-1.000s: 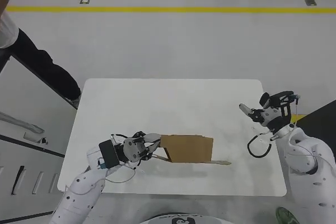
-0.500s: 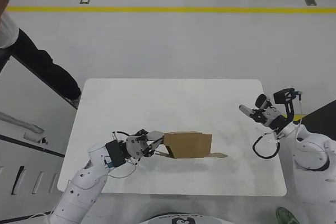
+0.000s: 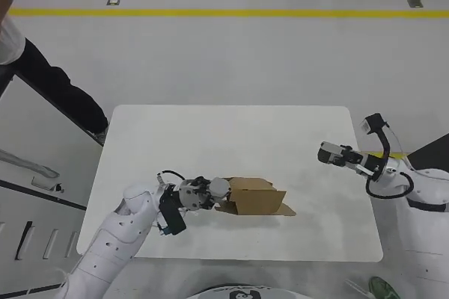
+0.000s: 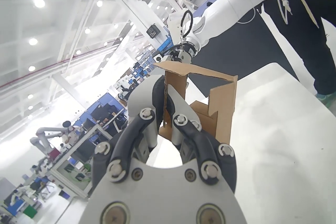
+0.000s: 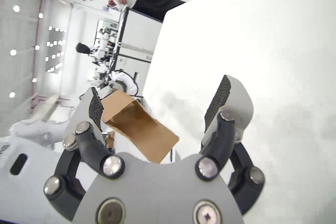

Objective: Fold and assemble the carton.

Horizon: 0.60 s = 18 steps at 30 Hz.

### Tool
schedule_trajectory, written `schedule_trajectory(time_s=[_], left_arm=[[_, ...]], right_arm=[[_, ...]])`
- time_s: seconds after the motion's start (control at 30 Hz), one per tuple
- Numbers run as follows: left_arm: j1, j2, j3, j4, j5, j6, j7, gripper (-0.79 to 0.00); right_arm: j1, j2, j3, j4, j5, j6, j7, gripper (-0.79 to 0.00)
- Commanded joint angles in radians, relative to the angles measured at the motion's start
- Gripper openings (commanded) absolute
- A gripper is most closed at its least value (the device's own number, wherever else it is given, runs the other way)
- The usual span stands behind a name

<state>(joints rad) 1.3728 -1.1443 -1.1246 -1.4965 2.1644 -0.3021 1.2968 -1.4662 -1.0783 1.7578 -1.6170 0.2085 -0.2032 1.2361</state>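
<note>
Carton [image 3: 254, 198] is held up off table [image 3: 232, 134] by L gripper, over front half nearer robot's edge, approx mid-width. L gripper [image 3: 215, 191] is at carton's left end, touching it, w/ an upright carton wall edge btwn its fingers [image 4: 141, 100]. One flap [image 3: 286, 211] is in the air above table, sticking out at carton's right-front corner. R gripper [image 3: 327, 153] is over table's right side, near right edge, well apart from carton: to carton's right & farther back from robot. L gripper & R gripper are on opposite sides of carton.
</note>
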Motion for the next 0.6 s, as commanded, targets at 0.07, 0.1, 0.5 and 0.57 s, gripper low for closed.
schedule_trajectory(time_s=[0.07,0.1,0.5,0.57], left_arm=[[-0.024,0.0,0.019,0.032,0.025,0.051,0.026,-0.785],[-0.024,0.0,0.019,0.032,0.025,0.051,0.026,-0.785],[-0.041,0.001,0.045,0.025,0.063,0.121,0.03,-0.785],[-0.053,-0.002,0.054,0.038,0.047,0.157,0.042,-0.785]], right_arm=[[0.023,0.005,-0.01,0.031,0.093,0.069,0.074,0.0],[0.023,0.005,-0.01,0.031,0.093,0.069,0.074,0.0],[0.04,-0.003,-0.08,0.127,0.356,0.217,0.183,0.0],[0.059,-0.003,-0.098,0.156,0.399,0.257,0.218,0.0]])
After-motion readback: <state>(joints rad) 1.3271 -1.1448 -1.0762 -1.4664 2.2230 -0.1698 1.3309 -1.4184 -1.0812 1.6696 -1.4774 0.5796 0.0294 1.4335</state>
